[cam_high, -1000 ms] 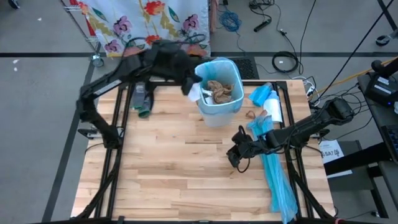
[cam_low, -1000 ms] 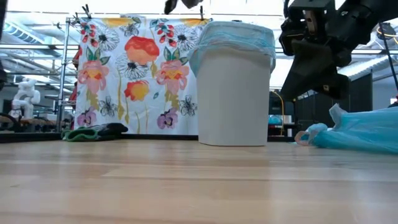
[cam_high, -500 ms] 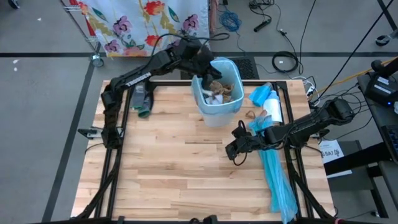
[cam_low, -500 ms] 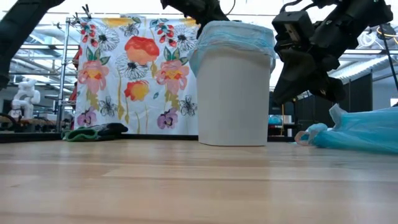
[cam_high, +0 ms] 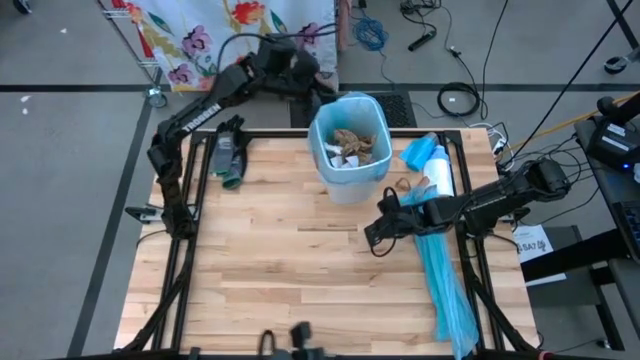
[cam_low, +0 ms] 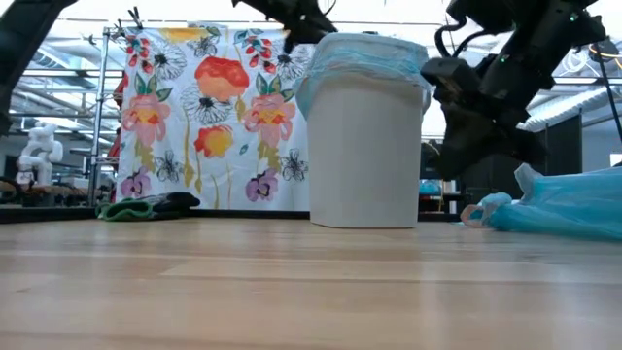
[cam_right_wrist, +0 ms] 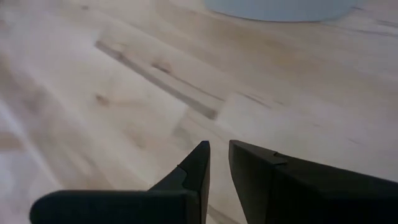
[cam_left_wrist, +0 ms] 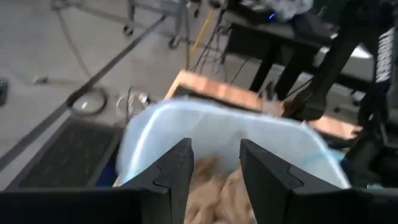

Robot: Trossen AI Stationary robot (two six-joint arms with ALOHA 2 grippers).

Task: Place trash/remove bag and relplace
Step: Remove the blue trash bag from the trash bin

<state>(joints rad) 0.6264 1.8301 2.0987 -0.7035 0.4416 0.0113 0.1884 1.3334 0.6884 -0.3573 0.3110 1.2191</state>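
I see the trash (cam_high: pixel 352 146) piled inside the bin (cam_high: pixel 377 170), a loose heap of crumpled brown paper with some white tissue; no clear long axis, just a lumpy mound sitting low in the bin's mouth. One small brown scrap (cam_high: pixel 404 185) lies on the table (cam_high: pixel 270 270) just beside the bin's right side. The bin is a white plastic tub, upright, rounded-rectangular opening, lined with a thin light-blue bag (cam_low: pixel 362 53) whose rim folds over the edge. It stands at the table's far edge.

My left gripper (cam_high: pixel 318 84) hangs just beyond the far-left rim of the bin, off the table edge; in its wrist view the fingers (cam_left_wrist: pixel 176 173) stand apart with nothing between them, pointing at the bin and the brown paper inside.

My right gripper (cam_high: pixel 372 236) hovers over bare wood right of centre, near the bin's front, with its fingers (cam_right_wrist: pixel 196 168) nearly together, a thin gap, holding nothing.

Long light-blue plastic sheets (cam_high: pixel 445 285) lie along the table's right edge, running front to back. A dark green cloth (cam_high: pixel 229 160) sits at far left. The table is pale wood planks.
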